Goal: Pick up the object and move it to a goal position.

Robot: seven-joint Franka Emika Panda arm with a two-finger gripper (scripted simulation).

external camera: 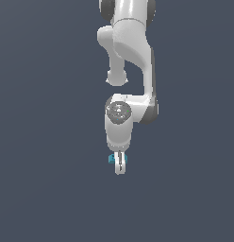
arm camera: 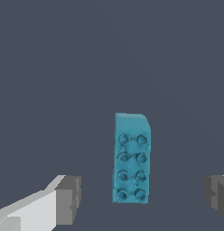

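Approach step: our white two-finger gripper point(arm camera: 141, 198), jaws spread wide, straddles the small teal-blue studded rectangular block point(arm camera: 131, 158); next we judge descent and closing.

There is 1 robot arm point(external camera: 130, 56), white, and it carries 1 gripper point(arm camera: 142, 198) with 2 jaws, both visible in the wrist view as grey pads set wide apart. There is 1 teal-blue block point(arm camera: 131, 158), the only loose thing on the 1 dark grey table point(external camera: 43, 189). The block's top shows 8 round studs, arranged in 2 columns of 4.
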